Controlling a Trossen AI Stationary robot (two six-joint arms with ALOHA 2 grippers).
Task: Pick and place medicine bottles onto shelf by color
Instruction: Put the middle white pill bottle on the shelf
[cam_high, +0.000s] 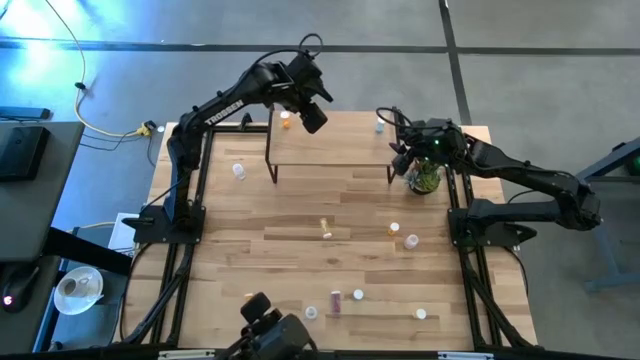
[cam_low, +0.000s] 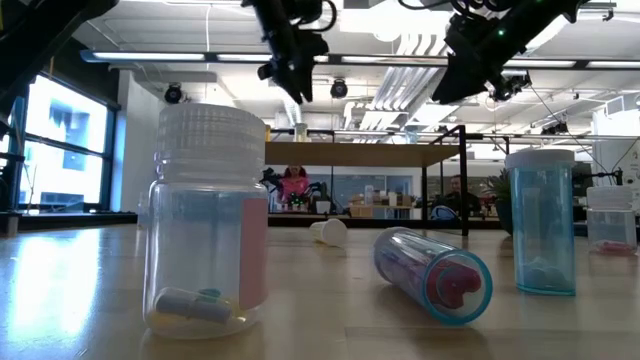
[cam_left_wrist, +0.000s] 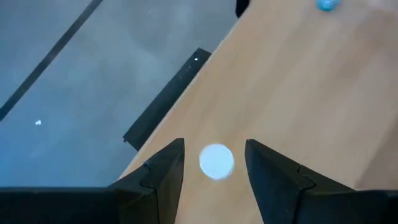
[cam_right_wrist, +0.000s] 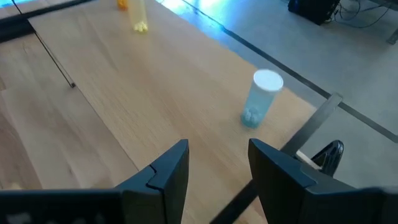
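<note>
The shelf (cam_high: 330, 145) stands at the table's far middle. An orange bottle (cam_high: 285, 121) stands on its left end and a pale blue bottle (cam_high: 381, 126) on its right end. My left gripper (cam_high: 313, 118) hovers open above the shelf's left end. In the left wrist view (cam_left_wrist: 214, 143) a white cap (cam_left_wrist: 216, 162) shows between its fingers, apart from both. My right gripper (cam_high: 402, 150) is open and empty over the shelf's right end. It looks toward the upright blue bottle (cam_right_wrist: 261, 99) and the far orange one (cam_right_wrist: 138, 15). Several more bottles lie on the table.
A small green potted plant (cam_high: 425, 178) stands by the shelf's right leg, under my right arm. Loose bottles are scattered mid-table (cam_high: 326, 229) (cam_high: 394, 229) and near the front edge (cam_high: 336, 300). A clear one (cam_low: 205, 230) and a fallen one (cam_low: 435, 275) are close to the low camera.
</note>
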